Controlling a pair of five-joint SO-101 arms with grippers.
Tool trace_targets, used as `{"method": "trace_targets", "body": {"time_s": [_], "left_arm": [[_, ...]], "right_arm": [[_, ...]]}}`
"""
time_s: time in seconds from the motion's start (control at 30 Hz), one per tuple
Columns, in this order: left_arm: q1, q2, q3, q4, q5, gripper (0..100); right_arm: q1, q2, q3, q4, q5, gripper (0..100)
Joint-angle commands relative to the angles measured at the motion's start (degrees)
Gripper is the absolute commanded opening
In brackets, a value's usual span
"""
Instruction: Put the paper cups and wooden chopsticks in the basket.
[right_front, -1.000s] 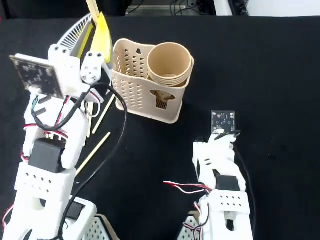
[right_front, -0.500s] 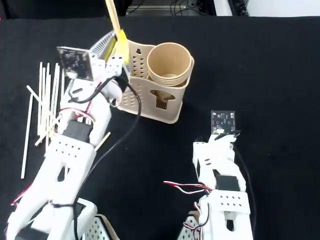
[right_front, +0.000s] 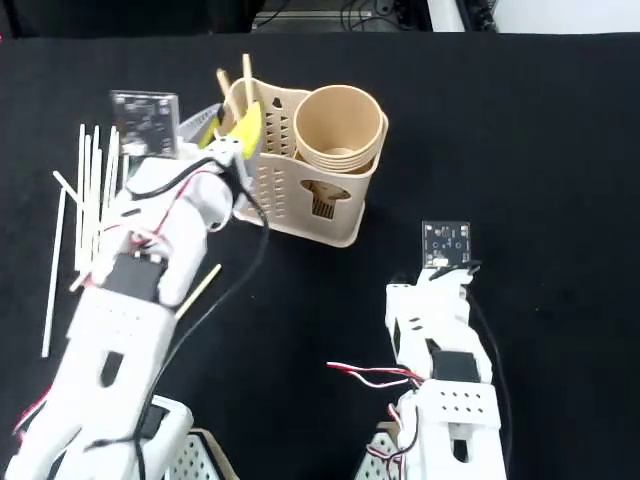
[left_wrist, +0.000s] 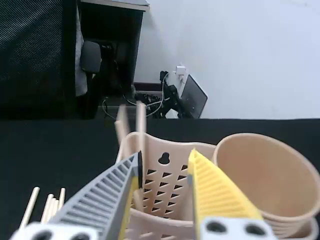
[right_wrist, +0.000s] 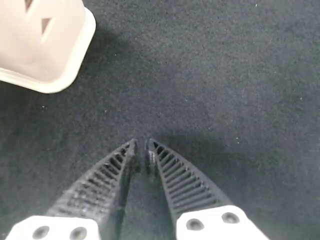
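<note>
High view: fixed overhead, looking steeply down on the black counter (right_front: 540, 150) from mid distance, with both arm bases at its near edge. Left wrist view: behind the left jaws, aimed nearly level, very close to the basket (right_front: 290, 190) rim, room wall beyond. Right wrist view: behind the right jaws, aimed down, close to the counter. All three share the basket; the right wrist view catches one corner.

1 bskt (right_front: 290, 195), 1 cup stack (right_front: 342, 135), 2 arms (right_front: 130, 290)
</note>
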Motion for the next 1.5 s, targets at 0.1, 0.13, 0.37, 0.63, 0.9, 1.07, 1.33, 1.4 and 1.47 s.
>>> {"method": "trace_targets", "body": {"time_s": [0.1,0.13,0.37,0.63,0.9,1.07,1.33,1.4,1.47], "left_arm": [[-9.27,-11.52,-18.15,29.36,-0.7,17],[-12.09,-10.9,-21.05,33.49,-0.7,17],[-24.13,3.16,-32.92,50.37,-9.14,17],[-25.63,27.34,-38.55,57.32,-17.49,27],[-25.36,51.69,-51.3,57.14,-21.01,28],[-24.31,66.73,-62.37,57.14,-20.92,28],[-20.53,85.19,-76.7,57.67,-20.84,27],[-19.91,87.74,-78.29,57.67,-20.84,27],[-19.74,89.76,-79.34,57.67,-20.84,27]], "right_arm": [[-0.88,-0.84,-0.22,-0.97,0.26,4.2],[-0.88,-0.84,-0.22,-0.97,0.26,4.2],[-0.88,-0.84,-0.22,-0.88,0.26,4.2],[-0.88,-0.84,-0.22,-0.79,0.26,4.2],[-0.88,-0.84,-0.22,-0.79,0.26,4.2],[-0.88,-0.84,-0.22,-0.79,0.26,4.2],[-0.88,-0.84,-0.13,-0.79,0.26,4.2],[-0.88,-0.84,-0.13,-0.79,0.26,4.1],[-0.88,-0.84,-0.13,-0.79,0.26,4.1]]}}
